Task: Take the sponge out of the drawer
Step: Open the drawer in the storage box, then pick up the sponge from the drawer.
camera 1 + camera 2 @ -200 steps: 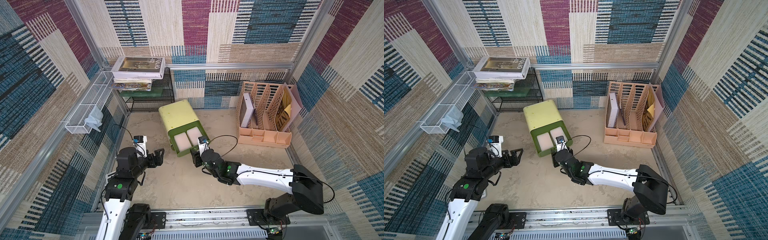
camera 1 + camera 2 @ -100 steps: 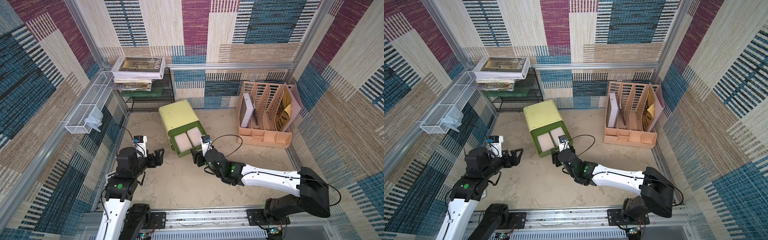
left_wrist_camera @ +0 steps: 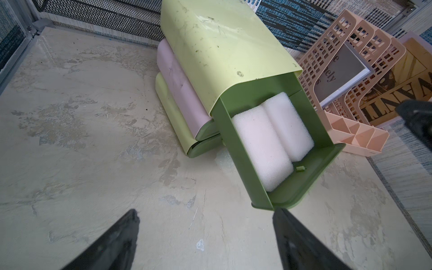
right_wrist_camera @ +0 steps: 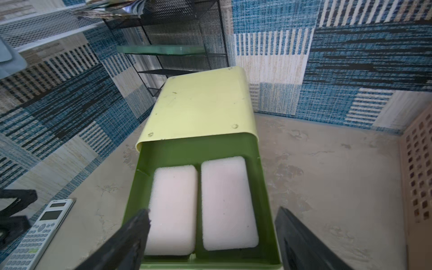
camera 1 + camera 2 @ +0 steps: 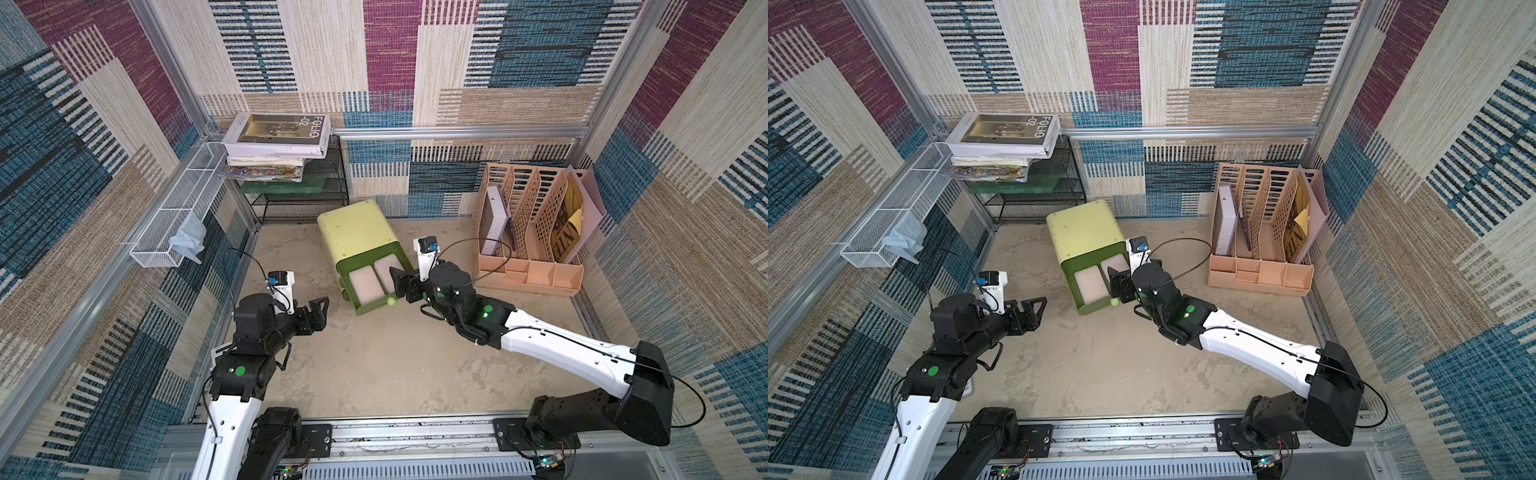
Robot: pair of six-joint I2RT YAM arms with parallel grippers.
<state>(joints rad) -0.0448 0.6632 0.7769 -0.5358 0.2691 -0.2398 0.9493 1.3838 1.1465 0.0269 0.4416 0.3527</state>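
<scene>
Right fingers (image 4: 131,238) apart; two sponges (image 4: 173,210), one drawer (image 4: 260,198)

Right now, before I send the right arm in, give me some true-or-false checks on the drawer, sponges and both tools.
The top drawer is pulled open. True.
It holds one sponge. False: two sponges lie side by side in it.
The right tool is shut on a sponge. False: it is open at the drawer's front, holding nothing.
The left tool is open and empty. True.
The calculator lies in the drawer. False: it lies on the table, outside the drawer.
</scene>
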